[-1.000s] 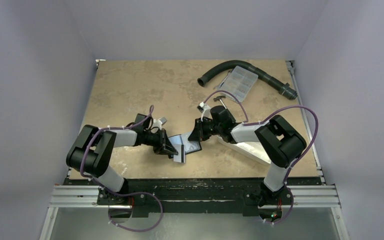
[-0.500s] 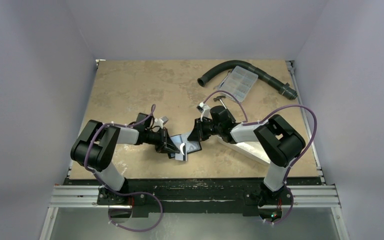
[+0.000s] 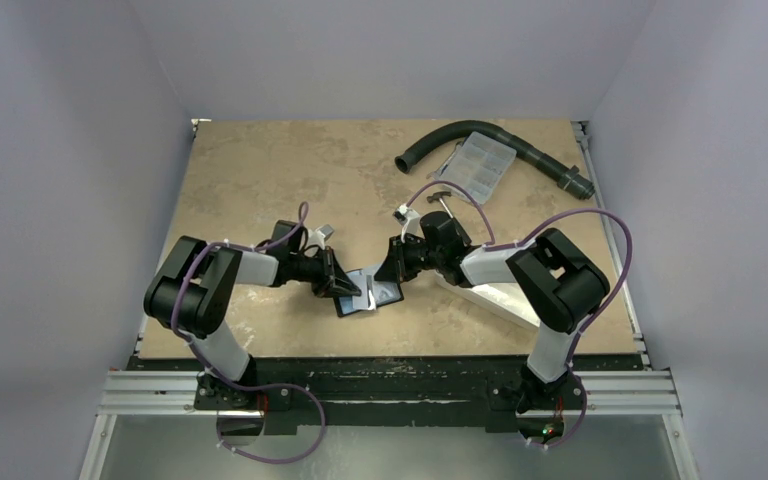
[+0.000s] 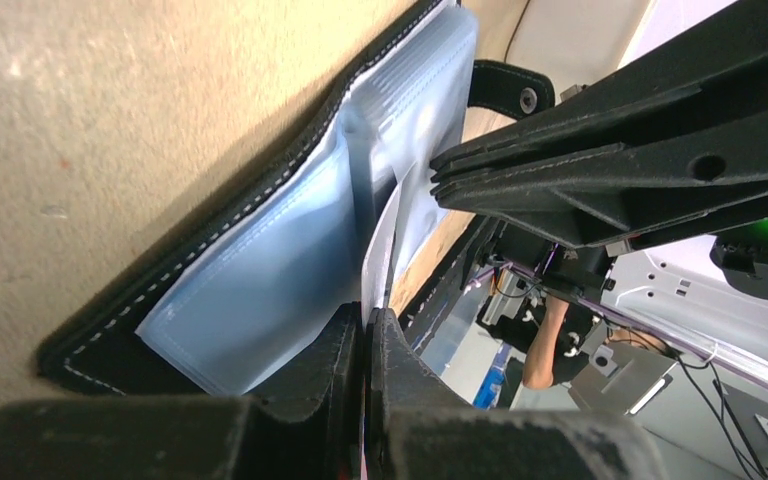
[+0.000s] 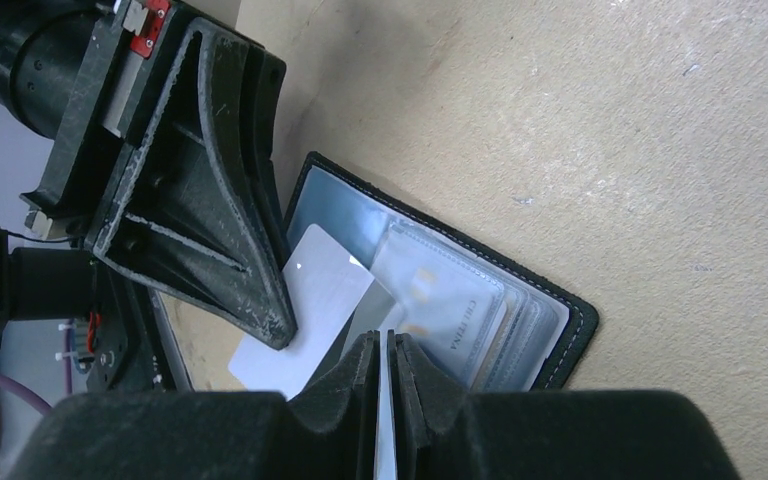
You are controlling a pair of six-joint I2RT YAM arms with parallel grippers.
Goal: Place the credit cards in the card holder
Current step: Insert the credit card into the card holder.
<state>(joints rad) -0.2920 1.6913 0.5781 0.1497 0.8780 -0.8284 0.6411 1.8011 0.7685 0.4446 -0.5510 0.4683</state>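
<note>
1. The card holder (image 3: 365, 295) lies open on the table (image 3: 260, 180), lower centre of the top view, between both grippers.
2. The left gripper (image 4: 365, 335) is pinched tight on a white card (image 5: 305, 300), whose corner overlaps the holder's inside.
3. The right gripper (image 5: 385, 350) is clamped on a clear sleeve (image 5: 370, 305) of the holder.

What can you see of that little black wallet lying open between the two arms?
The card holder is a black case with white edge stitching, lying open and flat on the tan table. Inside, clear bluish plastic sleeves fan out; one holds a printed card. A snap tab sticks out at one side. The right end effector seems to pinch one sleeve; the left end effector holds a white card against the sleeves.
</note>
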